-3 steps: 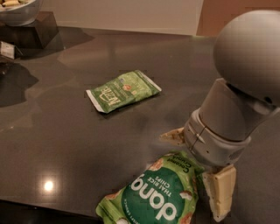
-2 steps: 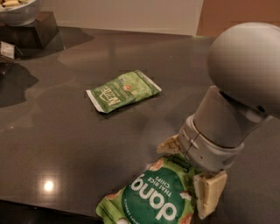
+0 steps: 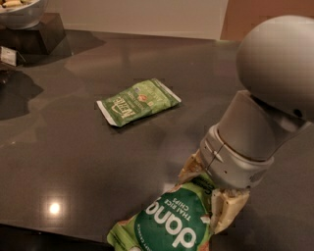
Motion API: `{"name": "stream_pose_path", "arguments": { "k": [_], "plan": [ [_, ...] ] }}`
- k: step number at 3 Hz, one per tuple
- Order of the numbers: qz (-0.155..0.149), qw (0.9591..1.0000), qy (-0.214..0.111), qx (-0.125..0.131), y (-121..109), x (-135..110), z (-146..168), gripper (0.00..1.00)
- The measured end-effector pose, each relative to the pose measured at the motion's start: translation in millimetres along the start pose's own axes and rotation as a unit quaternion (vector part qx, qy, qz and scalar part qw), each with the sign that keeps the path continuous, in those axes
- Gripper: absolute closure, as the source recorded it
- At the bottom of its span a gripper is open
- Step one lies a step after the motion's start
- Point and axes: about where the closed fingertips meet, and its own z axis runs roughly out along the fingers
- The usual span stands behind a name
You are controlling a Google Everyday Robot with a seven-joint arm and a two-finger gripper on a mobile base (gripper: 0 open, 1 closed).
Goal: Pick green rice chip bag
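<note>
Bag (image 3: 171,228): puffy, light green, lying at the front edge of the surface (image 3: 98,162), lower end cut off by the frame, upper end under the gripper.
Gripper (image 3: 210,188): low at the right, just above the surface, right over the bag's upper end.
Fingers (image 3: 228,210): closing, one on each side of the bag's top corner; film creased and squeezed in between them, so judged being clamped.
Risk, thin bite: only the top corner between the fingers, so likely to catch the seal flap alone and let the bag peel out on the lift.
Risk, slip: glossy, air-filled film; likely to squirt sideways or toward the front edge on closing, since air gives way before the grip settles.
Risk, edge: bag close to the front of the surface; a nudge from either finger could push it over and out of reach.
Risk, crush: too hard a squeeze on a bag of chips could break the contents or burst the seal.
Risk, swing: held by one end, most of the bag would hang below and could sway or twist free on a fast rise.
Risk, scrape: fingertips very near the hard surface; closing while pressing down could jam them instead of gathering film.
Packet (image 3: 139,101): flat, green, well apart toward the middle; little chance of a mix-up or knock.
Bowl (image 3: 19,12): far corner, on a dark stand, out of the way.
</note>
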Motion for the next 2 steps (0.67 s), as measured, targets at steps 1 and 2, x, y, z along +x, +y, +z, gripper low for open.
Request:
{"name": "stream_pose_path", "arguments": {
  "k": [1,2],
  "plan": [
    [0.023,0.9995,-0.019,0.01,-4.2,0.2,-32.3,0.87],
    [0.039,0.9985,-0.028,0.026,-11.3,-1.2,-74.2,1.0]
  ]
}}
